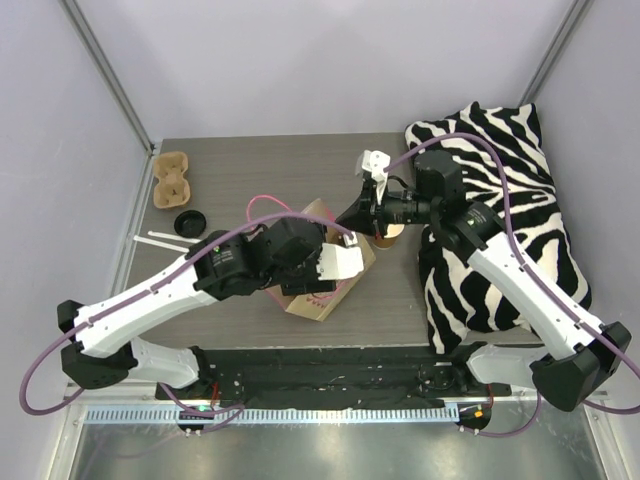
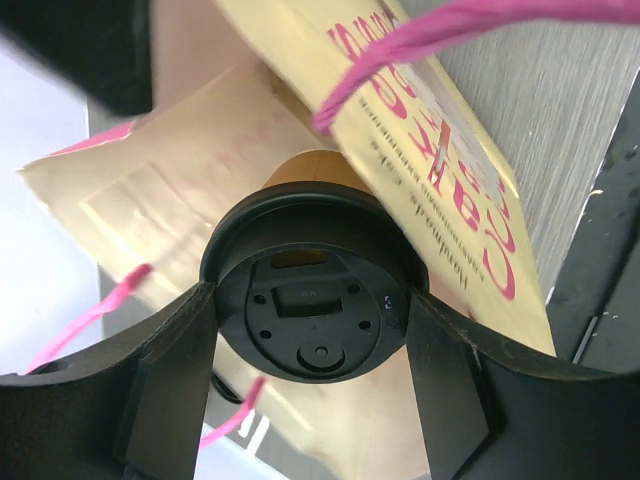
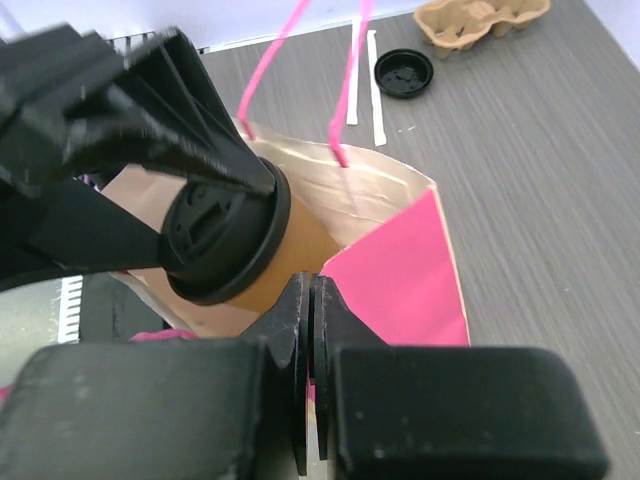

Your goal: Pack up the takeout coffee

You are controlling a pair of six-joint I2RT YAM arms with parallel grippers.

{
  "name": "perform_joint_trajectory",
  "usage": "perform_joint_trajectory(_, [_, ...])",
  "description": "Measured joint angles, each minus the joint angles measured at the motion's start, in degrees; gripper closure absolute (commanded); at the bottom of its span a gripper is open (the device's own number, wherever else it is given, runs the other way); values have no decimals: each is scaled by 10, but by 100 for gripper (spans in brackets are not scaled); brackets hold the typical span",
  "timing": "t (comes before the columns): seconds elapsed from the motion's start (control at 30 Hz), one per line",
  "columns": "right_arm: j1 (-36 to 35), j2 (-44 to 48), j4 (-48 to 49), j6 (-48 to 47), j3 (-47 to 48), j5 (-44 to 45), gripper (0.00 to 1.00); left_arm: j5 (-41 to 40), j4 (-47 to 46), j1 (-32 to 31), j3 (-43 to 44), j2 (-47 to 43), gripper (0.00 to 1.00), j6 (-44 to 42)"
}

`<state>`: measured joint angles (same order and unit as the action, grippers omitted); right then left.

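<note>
Top view: the paper bag [image 1: 318,303] stands somewhat tilted at the middle of the table [image 1: 450,300], mouth upward; the left gripper [image 1: 332,265] sits over the bag's mouth, and the right gripper [image 1: 350,220] stands at the bag's far corner; a cardboard cup carrier [image 1: 172,180], a loose lid [image 1: 190,222] and two white sticks [image 1: 165,240] lie near the far left edge, well apart from the bag; a zebra cushion [image 1: 500,220] rests on the right.

Left wrist view: we find the coffee cup [image 2: 305,320], its black lid facing the camera, pinched between the two fingers [image 2: 165,380], which press on either side of the lid; the cup's brown body points into the bag's open mouth; a pink handle [image 2: 430,40] crosses above.

Right wrist view: the right claw is pressed together, its tips at the bag's rim beside the pink outer wall; whether paper is caught between them we cannot tell; the cup lies in the mouth of the bag, just beyond those tips, with the left fingers [image 3: 190,130] on its lid.
</note>
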<state>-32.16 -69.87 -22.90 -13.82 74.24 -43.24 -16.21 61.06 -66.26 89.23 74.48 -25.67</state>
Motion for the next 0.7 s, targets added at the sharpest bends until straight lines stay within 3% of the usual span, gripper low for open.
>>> perform_joint_trajectory(0.3, [-9, -15, 15, 9, -5, -1, 99, 2, -57, -9, -41, -10, 76, -51])
perform_joint_trajectory(0.63, [-13, 12, 32, 7, -43, 31, 99, 21, -115, 2, -70, -26, 77, -3])
perform_joint_trajectory(0.7, [-13, 26, 31, 7, -59, 38, 92, 33, -120, 16, -70, -26, 78, 5])
